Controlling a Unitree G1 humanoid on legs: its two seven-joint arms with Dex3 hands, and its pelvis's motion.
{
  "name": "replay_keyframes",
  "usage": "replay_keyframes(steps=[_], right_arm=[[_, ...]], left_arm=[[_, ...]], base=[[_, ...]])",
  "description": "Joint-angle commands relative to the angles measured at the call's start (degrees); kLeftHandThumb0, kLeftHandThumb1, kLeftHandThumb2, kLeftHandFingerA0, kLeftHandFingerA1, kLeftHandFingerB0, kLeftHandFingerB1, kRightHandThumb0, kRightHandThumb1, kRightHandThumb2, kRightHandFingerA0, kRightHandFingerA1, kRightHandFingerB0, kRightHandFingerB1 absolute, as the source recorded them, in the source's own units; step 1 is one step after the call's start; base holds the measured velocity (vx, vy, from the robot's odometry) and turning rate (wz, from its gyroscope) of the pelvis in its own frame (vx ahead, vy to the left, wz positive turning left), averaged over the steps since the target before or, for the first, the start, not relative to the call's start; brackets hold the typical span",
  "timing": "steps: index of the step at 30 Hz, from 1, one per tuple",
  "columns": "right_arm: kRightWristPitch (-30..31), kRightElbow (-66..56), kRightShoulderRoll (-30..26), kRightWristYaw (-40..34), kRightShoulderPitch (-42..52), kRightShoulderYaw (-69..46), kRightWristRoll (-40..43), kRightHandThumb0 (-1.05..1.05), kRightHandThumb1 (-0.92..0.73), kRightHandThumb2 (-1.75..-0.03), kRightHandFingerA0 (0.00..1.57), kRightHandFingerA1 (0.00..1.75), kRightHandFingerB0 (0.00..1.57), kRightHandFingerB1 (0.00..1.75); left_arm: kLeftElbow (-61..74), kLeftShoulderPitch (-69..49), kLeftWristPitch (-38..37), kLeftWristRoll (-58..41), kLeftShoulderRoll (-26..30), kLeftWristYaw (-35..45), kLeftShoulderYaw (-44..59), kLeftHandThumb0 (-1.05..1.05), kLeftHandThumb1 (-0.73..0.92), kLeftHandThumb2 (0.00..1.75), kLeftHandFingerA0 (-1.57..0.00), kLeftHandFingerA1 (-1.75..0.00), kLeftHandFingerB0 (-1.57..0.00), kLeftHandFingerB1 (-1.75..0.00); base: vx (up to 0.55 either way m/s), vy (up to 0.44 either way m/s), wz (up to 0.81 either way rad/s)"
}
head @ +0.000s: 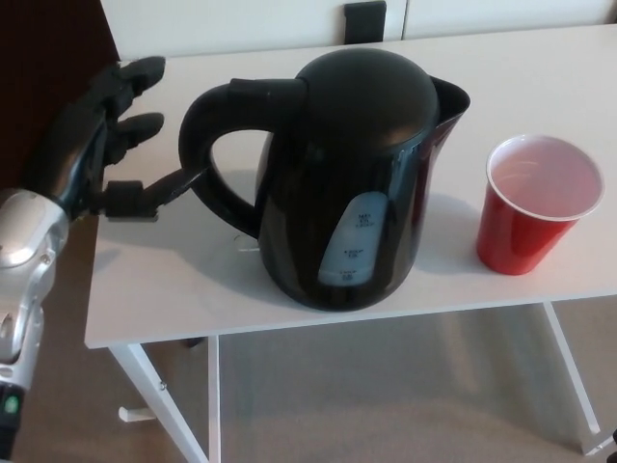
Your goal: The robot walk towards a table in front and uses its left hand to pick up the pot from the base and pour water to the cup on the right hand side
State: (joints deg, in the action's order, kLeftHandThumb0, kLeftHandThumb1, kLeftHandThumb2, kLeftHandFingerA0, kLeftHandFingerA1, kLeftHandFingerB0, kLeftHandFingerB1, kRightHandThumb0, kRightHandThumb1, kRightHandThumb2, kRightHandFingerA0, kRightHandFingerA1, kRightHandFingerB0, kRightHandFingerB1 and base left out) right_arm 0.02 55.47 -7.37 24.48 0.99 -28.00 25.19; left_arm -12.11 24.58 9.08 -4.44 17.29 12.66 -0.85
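Black electric kettle [352,178] stands on white table [164,289], hiding its base. Gauge lettering illegible. Left hand [101,154] unclenched, empty, thumb beside handle. Red cup [535,217] near kettle's spout side.

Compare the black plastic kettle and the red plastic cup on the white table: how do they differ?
The black plastic kettle is much taller and bulkier than the red plastic cup. The kettle has a domed lid, closed, and a loop handle; the cup is open-topped with no handle. The kettle is black, the cup red with a white inside. Both stand upright on the white table.
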Motion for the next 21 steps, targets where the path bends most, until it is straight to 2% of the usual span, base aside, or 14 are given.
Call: replay_keyframes(steps=[1, 9, 10, 15, 21], right_arm=[[0.5, -1.2, -1.1, 0.3, -0.4, 0.1, 0.1, -0.35, -0.51, -0.64, 0.32, 0.77, 0.32, 0.5], [0.2, -1.5, -0.9, 0.0, -0.4, 0.5, -0.2, -0.36, -0.5, -0.64, 0.35, 0.76, 0.38, 0.54], [0.2, -1.4, -0.9, -0.2, -0.4, 0.4, -0.1, -0.35, -0.52, -0.65, 0.37, 0.81, 0.4, 0.55], [0.4, -2.1, -1.0, -0.2, -0.7, 0.5, -0.1, -0.36, -0.51, -0.64, 0.33, 0.76, 0.35, 0.51], [1.4, -2.7, -0.7, -0.9, -0.9, 0.1, 0.5, -0.36, -0.57, -0.64, 0.33, 0.79, 0.34, 0.53]], left_arm=[[1.8, 1.2, 1.0, 0.7, -1.2, 0.3, -0.4, -0.58, 0.42, 0.67, -0.2, -0.38, -0.11, -0.34], [4.5, 0.8, 1.5, 2.9, -3.0, -1.3, -1.9, -0.53, 0.43, 0.67, -0.22, -0.39, -0.13, -0.34], [4.8, 0.7, 2.2, 2.8, -3.6, -1.6, -2.0, -0.51, 0.44, 0.66, -0.22, -0.39, -0.14, -0.34], [4.2, 1.4, 2.8, 3.7, -4.8, -2.1, -2.4, -0.54, 0.44, 0.68, -0.24, -0.41, -0.13, -0.35], [4.6, 1.3, 5.6, 2.4, -6.3, -2.2, -1.4, -0.53, 0.45, 0.69, -0.23, -0.41, -0.13, -0.36]], base=[[0.0, 0.0, 0.0], [0.0, 0.0, 0.0], [0.0, 0.0, 0.0], [0.0, 0.0, 0.0], [0.0, 0.0, 0.0]])
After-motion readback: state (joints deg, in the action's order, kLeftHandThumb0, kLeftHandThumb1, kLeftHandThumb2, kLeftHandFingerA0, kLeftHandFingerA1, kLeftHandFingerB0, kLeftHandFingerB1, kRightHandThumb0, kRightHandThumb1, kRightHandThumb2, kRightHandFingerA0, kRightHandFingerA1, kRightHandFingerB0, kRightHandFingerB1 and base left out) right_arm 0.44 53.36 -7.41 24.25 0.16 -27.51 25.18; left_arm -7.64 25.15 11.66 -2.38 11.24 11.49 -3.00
